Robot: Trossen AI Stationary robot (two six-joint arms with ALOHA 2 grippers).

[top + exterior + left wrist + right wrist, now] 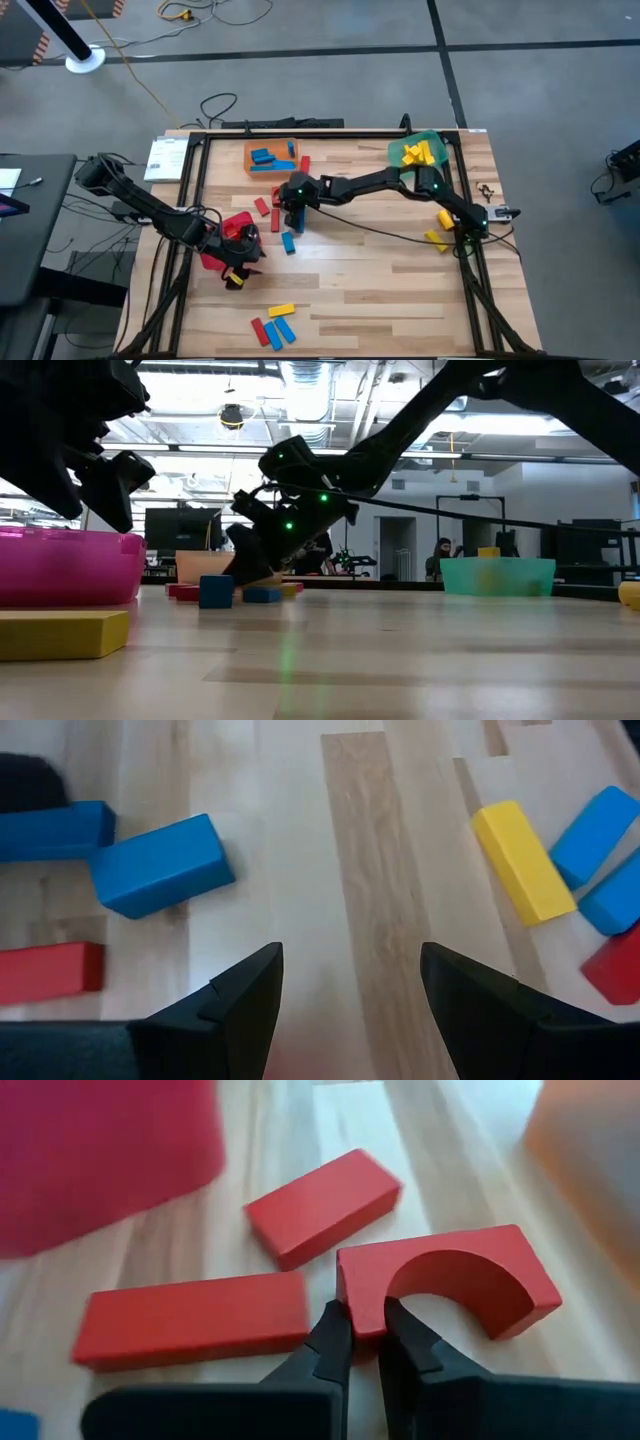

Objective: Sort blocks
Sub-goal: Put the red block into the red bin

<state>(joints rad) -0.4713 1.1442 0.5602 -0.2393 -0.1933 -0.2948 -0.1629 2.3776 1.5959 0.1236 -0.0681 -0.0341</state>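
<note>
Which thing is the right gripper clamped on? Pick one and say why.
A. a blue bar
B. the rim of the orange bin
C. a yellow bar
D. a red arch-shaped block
D: in the right wrist view the right gripper has its fingers pinched on one leg of the red arch-shaped block, with two flat red bars lying beside it.

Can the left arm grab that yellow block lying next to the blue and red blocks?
Probably yes. The left end effector is open, not far from the yellow block beside the blue and red blocks, and nothing lies between them.
</note>
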